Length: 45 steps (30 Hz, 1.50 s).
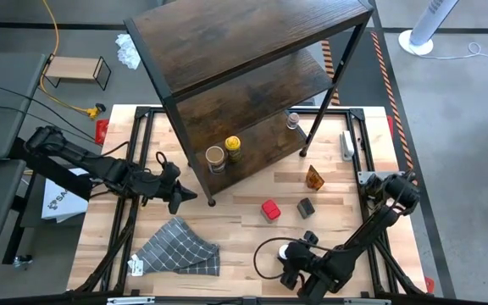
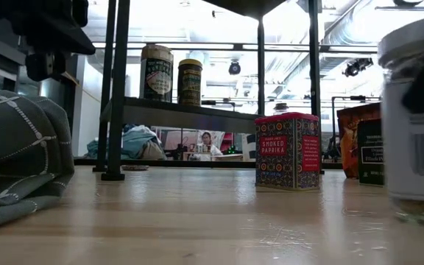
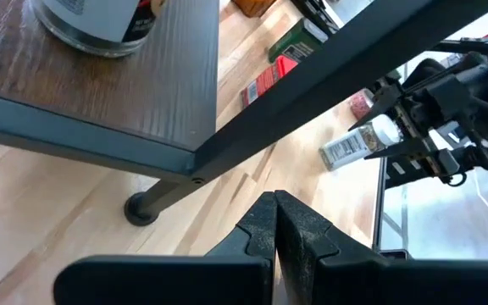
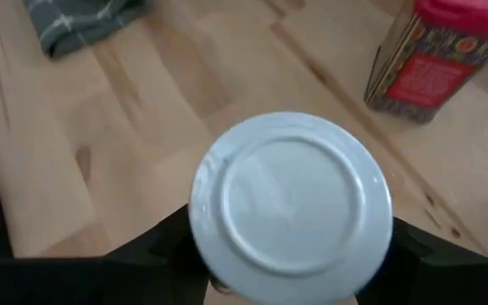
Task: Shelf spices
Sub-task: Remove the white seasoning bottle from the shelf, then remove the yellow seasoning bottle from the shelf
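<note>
The shelf (image 1: pixel 244 59) stands at the table's far middle. Its lowest board carries a tan-lidded jar (image 1: pixel 216 157), a yellow-lidded jar (image 1: pixel 233 146) and a small jar (image 1: pixel 293 120). On the table stand a red tin (image 1: pixel 270 209), a dark jar (image 1: pixel 306 207) and an orange packet (image 1: pixel 314 177). My right gripper (image 1: pixel 297 257) is at the near edge, opening around a white-lidded jar (image 4: pixel 291 203) that stands on the table. My left gripper (image 3: pixel 275 203) is shut and empty, hovering just left of the shelf's front leg (image 3: pixel 141 207). My right gripper has the white-lidded jar between its two fingers (image 4: pixel 163 246), which sit on opposite sides of it just under the lid (image 4: pixel 291 203). They slant down from the near right. The lid hides the fingertips. The jar stands upright with its base on the table (image 2: pixel 418 213).
A grey checked cloth (image 1: pixel 179 248) lies crumpled at the near left. A small light-wood stand (image 1: pixel 76 69) sits beyond the table's far left corner. A black cable (image 1: pixel 263 254) loops beside the right gripper. Bare wood lies between the cloth and the red tin.
</note>
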{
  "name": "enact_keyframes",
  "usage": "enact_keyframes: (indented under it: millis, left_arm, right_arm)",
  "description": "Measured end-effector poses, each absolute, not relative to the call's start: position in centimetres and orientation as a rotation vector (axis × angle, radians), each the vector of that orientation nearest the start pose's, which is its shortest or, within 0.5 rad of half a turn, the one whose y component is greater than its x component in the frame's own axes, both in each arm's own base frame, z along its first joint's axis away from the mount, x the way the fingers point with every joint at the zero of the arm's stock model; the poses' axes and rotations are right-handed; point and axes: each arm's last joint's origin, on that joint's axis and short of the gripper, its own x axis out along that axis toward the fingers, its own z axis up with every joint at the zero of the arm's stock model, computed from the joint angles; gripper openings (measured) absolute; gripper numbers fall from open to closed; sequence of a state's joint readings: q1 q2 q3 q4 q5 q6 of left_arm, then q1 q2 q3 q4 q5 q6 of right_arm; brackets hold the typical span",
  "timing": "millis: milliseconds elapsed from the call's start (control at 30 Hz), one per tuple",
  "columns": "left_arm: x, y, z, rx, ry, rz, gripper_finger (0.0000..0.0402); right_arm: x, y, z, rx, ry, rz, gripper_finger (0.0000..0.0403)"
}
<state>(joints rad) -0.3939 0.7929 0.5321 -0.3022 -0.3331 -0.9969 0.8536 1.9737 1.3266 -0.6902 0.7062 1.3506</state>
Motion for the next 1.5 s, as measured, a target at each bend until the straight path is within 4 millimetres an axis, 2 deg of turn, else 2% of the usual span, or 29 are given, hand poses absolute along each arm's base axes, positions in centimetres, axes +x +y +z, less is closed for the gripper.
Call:
enact_keyframes:
  millis: [200,333,467,633,700,767,833,933,1000,1100,1233,1333,1500]
  left_arm:
    - [15.7,-5.6,23.4,-0.799,0.547,0.182,0.0000]
    - [15.7,-5.7,23.3,-0.800,0.560,0.173,0.0000]
    - [15.5,-5.6,23.1,-0.787,0.575,0.192,0.0000]
    - [15.2,-5.3,23.4,-0.764,0.539,0.217,0.0000]
    - [14.9,-5.1,23.5,-0.758,0.528,0.235,0.0000]
    - [14.6,-5.0,23.7,-0.762,0.514,0.248,0.0000]
    - [14.3,-4.7,23.9,-0.759,0.492,0.262,0.0000]
    - [13.6,-4.3,24.1,-0.727,0.461,0.309,0.0000]
    - [13.2,-4.0,24.2,-0.707,0.439,0.347,0.0000]
    - [12.6,-3.6,24.4,-0.695,0.403,0.377,0.0000]
    - [12.2,-3.2,24.6,-0.665,0.392,0.379,0.0000]
    - [12.1,-2.9,24.8,-0.642,0.384,0.383,0.0000]
    - [12.0,-2.4,24.9,-0.624,0.386,0.376,0.0000]
  right_arm:
    - [27.1,26.2,15.9,0.394,0.911,-0.472,0.0233]
    - [27.6,25.4,17.0,0.392,0.945,-0.429,0.0250]
    - [27.5,24.6,19.2,0.352,0.981,-0.336,0.0267]
    - [26.6,23.0,22.8,0.326,1.004,-0.250,0.0279]
    - [26.0,22.1,24.5,0.318,0.974,-0.251,0.0280]
    - [25.6,21.0,26.3,0.310,0.867,-0.304,0.0280]
    - [25.5,19.6,28.1,0.312,0.693,-0.417,0.0280]
    - [26.6,16.8,29.7,0.331,0.492,-0.580,0.0280]
    - [28.1,14.8,30.1,0.355,0.423,-0.655,0.0280]
    - [31.0,12.0,30.5,0.350,0.373,-0.677,0.0280]
    - [35.1,7.6,30.2,0.315,0.339,-0.652,0.0280]
    - [37.5,3.9,29.0,0.329,0.347,-0.634,0.0280]
    - [39.0,-0.5,27.5,0.360,0.356,-0.666,0.0280]
